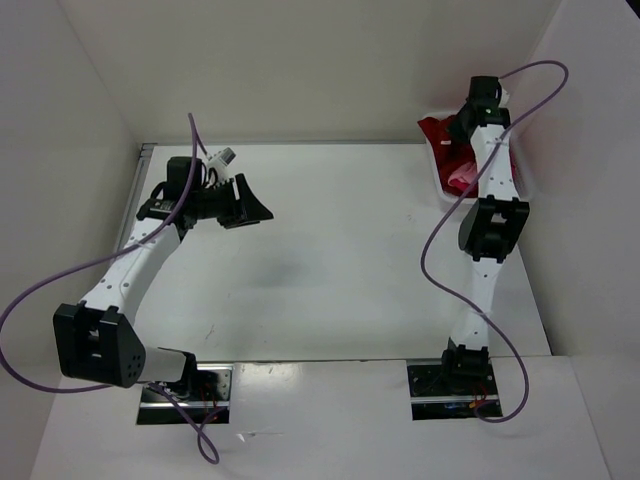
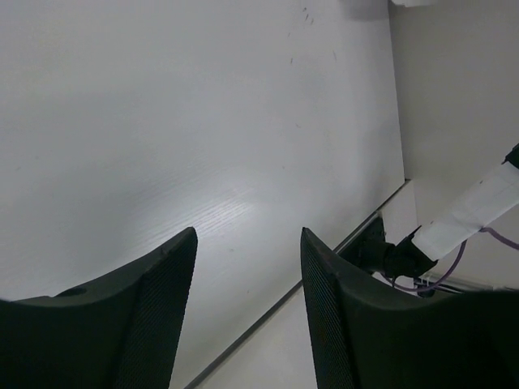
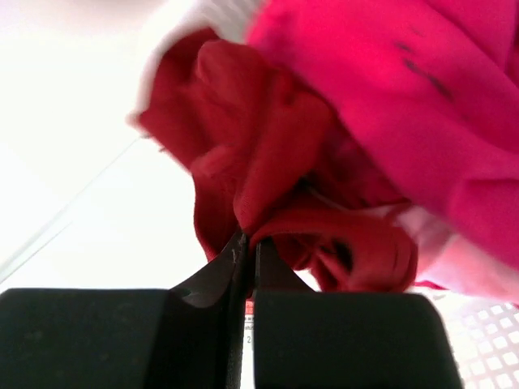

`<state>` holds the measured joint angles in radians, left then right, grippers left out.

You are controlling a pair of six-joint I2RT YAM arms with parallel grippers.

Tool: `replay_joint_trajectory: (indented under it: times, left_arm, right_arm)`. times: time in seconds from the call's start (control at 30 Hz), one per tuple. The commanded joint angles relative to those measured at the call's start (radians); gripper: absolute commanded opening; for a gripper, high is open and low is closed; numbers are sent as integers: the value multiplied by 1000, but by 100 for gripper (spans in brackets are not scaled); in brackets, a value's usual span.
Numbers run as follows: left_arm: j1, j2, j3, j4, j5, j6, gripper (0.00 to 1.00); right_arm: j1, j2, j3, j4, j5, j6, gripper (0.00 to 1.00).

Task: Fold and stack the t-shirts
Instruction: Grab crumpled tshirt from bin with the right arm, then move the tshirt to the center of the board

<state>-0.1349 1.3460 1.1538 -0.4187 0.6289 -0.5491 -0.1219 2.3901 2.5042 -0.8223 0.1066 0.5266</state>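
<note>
Fingers (image 2: 150, 324) parted on the left gripper (image 2: 248, 235), holding nothing above the table (image 1: 330, 260); far right, right gripper (image 3: 246, 243) pinched shut on a fold of the dark red shirt (image 3: 243, 146) (magenta shirt (image 3: 389, 81) bunched against it, both in the white basket (image 3: 482, 340) at the back corner). Lift slowly and straight up, watching for the magenta one dragging along, then carry leftward to the table's middle for spreading flat.
</note>
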Motion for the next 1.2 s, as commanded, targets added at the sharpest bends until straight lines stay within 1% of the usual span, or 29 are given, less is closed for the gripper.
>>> replay_joint_trajectory:
  times: [0.0, 0.03, 0.07, 0.17, 0.2, 0.23, 0.3, 0.33, 0.43, 0.47, 0.5, 0.53, 0.6, 0.63, 0.7, 0.73, 0.77, 0.83, 0.9, 0.93, 1.0, 1.03, 1.07, 1.1, 1.13, 1.17]
  left_arm:
    - [11, 27, 95, 37, -2, -5, 62]
    - [11, 27, 109, 47, -1, -5, 65]
    - [11, 38, 121, 58, 9, -18, 65]
    - [11, 47, 156, 83, 9, -46, 70]
    - [11, 59, 156, 95, 9, -63, 70]
    - [11, 59, 165, 95, 9, -83, 71]
    - [20, 71, 178, 124, 9, -101, 71]
    - [20, 82, 190, 124, 9, -116, 72]
    - [20, 91, 199, 147, -1, -141, 73]
    - [29, 91, 199, 158, -1, -161, 73]
    - [29, 91, 199, 158, -12, -170, 73]
    - [29, 91, 199, 169, -21, -181, 73]
    - [56, 91, 190, 179, -21, -213, 75]
    - [57, 81, 166, 179, -21, -224, 75]
    - [89, 71, 141, 190, -21, -252, 75]
    - [98, 58, 127, 199, -21, -261, 75]
    - [98, 39, 112, 199, -21, -270, 75]
    - [132, 1, 58, 199, -21, -281, 75]
    - [152, -33, 15, 190, -43, -281, 75]
    - [176, -69, -32, 190, -43, -281, 75]
    - [213, -96, -69, 150, -67, -269, 75]
    - [262, -105, -78, 134, -67, -243, 75]
    - [290, -117, -78, 98, -67, -226, 75]
    - [314, -117, -62, 78, -90, -212, 75]
    - [326, -117, -42, 54, -113, -180, 75]
    - [327, -105, -14, 16, -142, -163, 75]
  right_arm:
    - [8, -230, 96, 40, -48, 4, 0]
    - [8, -274, 96, 60, -88, 4, 0]
    - [8, -361, 81, 102, -111, 15, 0]
    - [8, -481, 48, 185, -214, 61, 0]
    - [8, -544, 38, 201, -246, 73, 0]
    - [8, -569, 38, 215, -305, 87, 0]
    - [22, -630, 47, 260, -366, 116, 0]
    - [22, -646, 47, 279, -436, 131, 0]
    - [22, -677, 59, 389, -574, 243, 0]
    - [22, -677, 59, 432, -679, 291, 0]
    - [36, -677, 59, 524, -717, 375, 0]
    - [94, -677, 80, 549, -743, 403, 0]
    - [178, -635, 152, 549, -754, 421, 0]
    - [267, -587, 219, 570, -754, 452, 0]
    - [335, -528, 278, 604, -798, 510, 0]
    - [364, -494, 356, 644, -814, 574, 0]
    - [408, -420, 410, 644, -823, 601, 0]
    - [423, -359, 554, 634, -823, 631, 0]
    - [432, -354, 571, 589, -797, 589, 1]
    - [420, -371, 494, 574, -788, 535, 1]
    - [410, -439, 371, 555, -777, 480, 1]
    - [401, -460, 228, 555, -786, 413, 1]
    - [401, -483, 149, 555, -786, 377, 1]
    - [383, -537, -33, 555, -774, 350, 1]
    - [367, -574, -148, 584, -783, 331, 1]
    - [349, -616, -283, 650, -798, 331, 1]
